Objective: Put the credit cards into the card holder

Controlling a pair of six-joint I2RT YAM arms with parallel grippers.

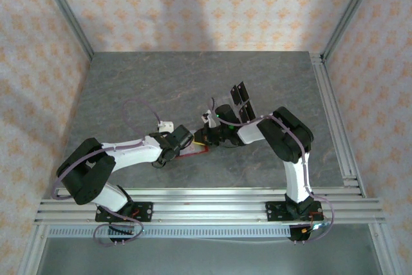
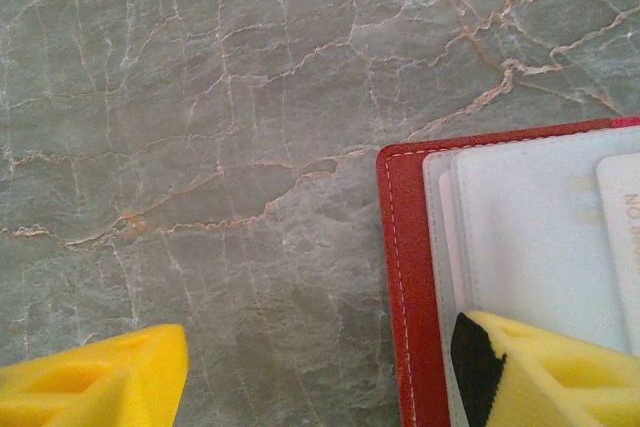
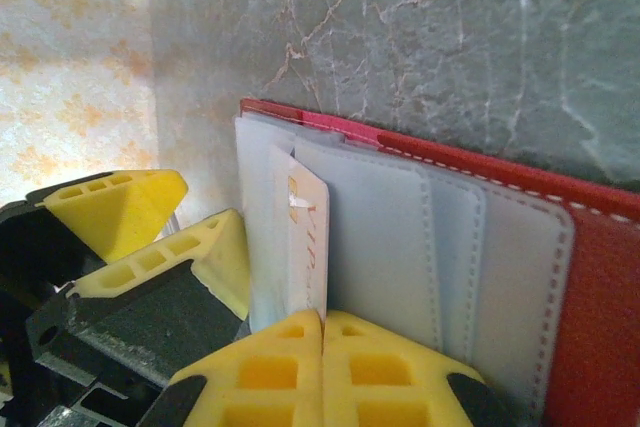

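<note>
A grey, marble-veined tabletop [image 1: 193,82] lies at the centre. Cream wallpaper with orange floral motifs covers the back wall [image 1: 212,4] at 12 o'clock and the side walls at 9 and 3. Aluminium posts [image 1: 64,11] rise at 11 and 1. Slotted aluminium rails [image 1: 206,201] cross at 6 o'clock. Soft shadows dim the back wall.

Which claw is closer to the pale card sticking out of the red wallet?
Right. The right gripper is shut on the pale card at the card holder; the left gripper, open, straddles that holder's edge nearby.
</note>
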